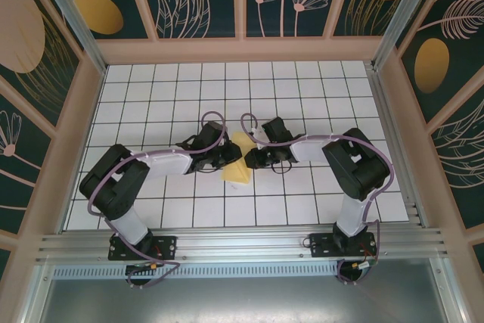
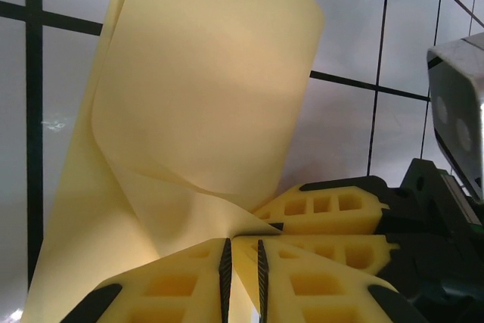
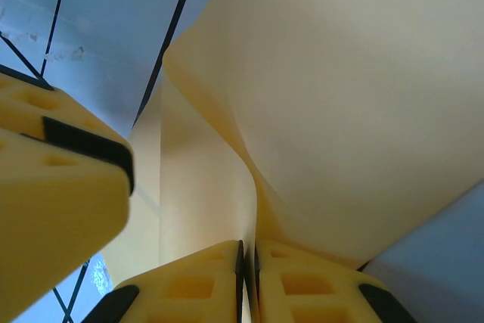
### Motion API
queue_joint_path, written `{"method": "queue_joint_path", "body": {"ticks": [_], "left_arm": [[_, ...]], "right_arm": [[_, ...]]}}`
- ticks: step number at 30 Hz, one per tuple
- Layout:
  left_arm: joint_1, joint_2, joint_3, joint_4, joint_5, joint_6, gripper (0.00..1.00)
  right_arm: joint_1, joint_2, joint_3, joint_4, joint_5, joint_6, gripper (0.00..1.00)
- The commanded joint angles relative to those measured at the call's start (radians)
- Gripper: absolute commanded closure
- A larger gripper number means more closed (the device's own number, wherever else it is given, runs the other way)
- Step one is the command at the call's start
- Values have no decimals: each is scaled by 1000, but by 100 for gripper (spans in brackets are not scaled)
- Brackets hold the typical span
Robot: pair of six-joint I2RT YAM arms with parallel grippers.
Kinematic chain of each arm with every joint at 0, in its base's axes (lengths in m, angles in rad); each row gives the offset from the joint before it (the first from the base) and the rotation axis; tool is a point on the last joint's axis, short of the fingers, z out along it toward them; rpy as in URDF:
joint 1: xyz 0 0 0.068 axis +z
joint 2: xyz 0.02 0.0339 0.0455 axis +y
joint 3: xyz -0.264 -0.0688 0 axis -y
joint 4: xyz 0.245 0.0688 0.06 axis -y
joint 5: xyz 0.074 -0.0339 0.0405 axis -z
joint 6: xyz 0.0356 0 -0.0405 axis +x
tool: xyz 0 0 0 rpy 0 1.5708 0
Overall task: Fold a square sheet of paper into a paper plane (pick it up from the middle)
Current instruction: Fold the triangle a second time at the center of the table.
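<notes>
We see square sheet of paper [image 1: 240, 159] clamped by both: left gripper [image 2: 242, 246] from left, right gripper [image 3: 248, 249] from right, pinches just beside each other; sheet curls ahead.

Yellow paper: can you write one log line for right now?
left pincer: shut on paper | right pincer: shut on paper | paper: bent, held between both

Bright, even light is falling from overhead on the white tiled table [image 1: 302, 96], leaving only faint shadows under the arms [image 1: 159, 164]. Close up, the square sheet of paper [image 2: 212, 88] is glowing softly, darkening toward its folds.
</notes>
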Motion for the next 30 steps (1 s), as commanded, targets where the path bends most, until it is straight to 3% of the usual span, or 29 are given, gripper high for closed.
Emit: {"method": "queue_joint_path", "body": {"ticks": [1, 30], "left_arm": [[4, 15, -3, 51, 12, -28, 81], [6, 61, -58, 21, -22, 12, 81]], "right_arm": [[2, 32, -19, 12, 15, 12, 84], [-16, -42, -31, 55, -48, 68, 73]]}}
